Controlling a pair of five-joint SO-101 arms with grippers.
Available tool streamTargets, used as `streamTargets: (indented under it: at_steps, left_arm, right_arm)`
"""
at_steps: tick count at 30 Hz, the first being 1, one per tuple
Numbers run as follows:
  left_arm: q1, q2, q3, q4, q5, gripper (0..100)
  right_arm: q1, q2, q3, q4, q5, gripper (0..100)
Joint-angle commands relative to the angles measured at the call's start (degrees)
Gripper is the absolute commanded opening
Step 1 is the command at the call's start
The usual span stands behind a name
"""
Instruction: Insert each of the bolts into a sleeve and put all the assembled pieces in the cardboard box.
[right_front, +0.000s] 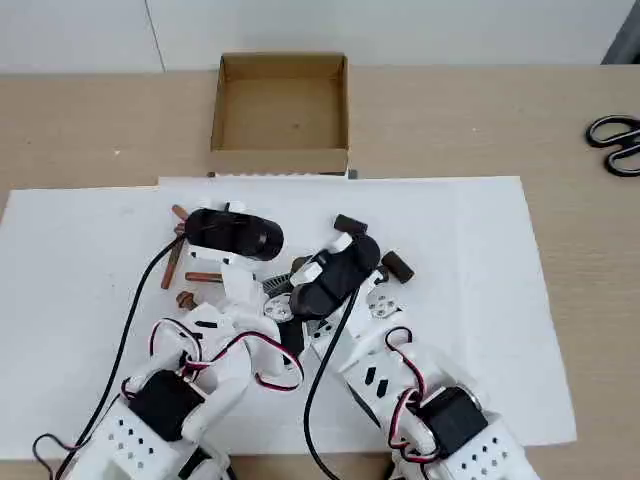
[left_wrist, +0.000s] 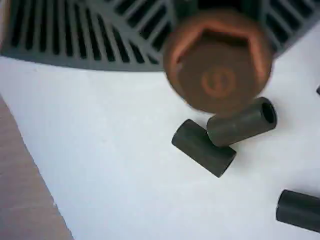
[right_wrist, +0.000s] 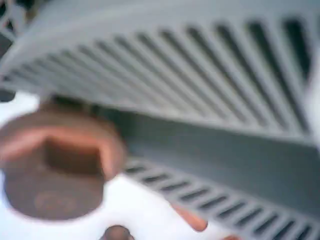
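A brown hex-head bolt (left_wrist: 217, 65) hangs above the white paper against a dark ribbed jaw; my left gripper (right_front: 272, 287) looks shut on it. The same bolt head (right_wrist: 55, 170) sits close under a grey ribbed jaw in the right wrist view. My right gripper (right_front: 302, 282) is beside the left one at the middle of the paper, its grip hidden. Black sleeves (left_wrist: 202, 147) (left_wrist: 242, 122) lie touching on the paper below the bolt, a third (left_wrist: 299, 211) farther off. More bolts (right_front: 175, 262) lie left of the arms. The cardboard box (right_front: 228, 105) stands open behind.
White paper (right_front: 480, 300) covers the table's middle. Loose sleeves (right_front: 350, 223) (right_front: 397, 267) lie right of the grippers. Black scissors (right_front: 615, 145) rest at the far right on the bare wooden table (right_front: 80, 120). Black cables (right_front: 130, 320) trail from both arms.
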Motion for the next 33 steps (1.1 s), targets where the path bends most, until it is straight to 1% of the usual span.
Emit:
streamTargets:
  at_steps: [1, 4, 6, 12, 18, 19, 21, 26, 28, 29, 33]
  left_arm:
    - [2.55, 0.26, 0.75, 3.08, -1.05, 12]
    - [0.35, 0.26, 0.31, 4.66, -1.14, 27]
    - [-1.41, 0.26, -0.4, 6.24, -2.02, 33]
    - [-6.15, 0.26, -8.4, 12.13, -4.22, 33]
    - [-9.85, 0.26, -16.84, 14.07, -6.51, 33]
    - [-10.55, 0.09, -17.8, 14.07, -6.95, 31]
    - [-12.48, -0.09, -19.38, 14.07, -7.91, 25]
    - [-18.29, -0.09, -20.79, 13.8, -9.32, 0]
    - [-21.01, 0.26, -19.82, 14.07, -9.93, 2]
    - [-22.51, 0.26, -18.33, 13.71, -10.64, 1]
    - [-29.36, 0.18, -10.68, 11.16, -15.82, 1]
  right_arm:
    - [0.92, -0.84, -5.45, -1.63, 0.18, 0.3]
    - [0.92, -0.84, -5.45, -1.54, 0.18, 0.3]
    - [0.92, -0.84, -5.45, -1.45, 0.18, 0.3]
    - [0.92, -0.57, -5.1, -1.45, 0.18, 0.3]
    - [1.27, -0.48, -3.52, -1.45, 0.0, 0.3]
    - [1.36, -0.48, -3.43, -1.45, -0.09, 0.3]
    - [2.42, -0.4, -3.43, -1.54, -0.09, 0.3]
    - [7.69, -0.4, -2.99, -1.71, -0.09, 0.3]
    - [9.45, -0.31, -3.16, -2.07, -0.09, 0.3]
    - [9.98, -0.13, -3.25, -2.15, 0.09, 0.3]
    - [12.26, 6.73, -6.86, -6.9, -0.09, 0.3]
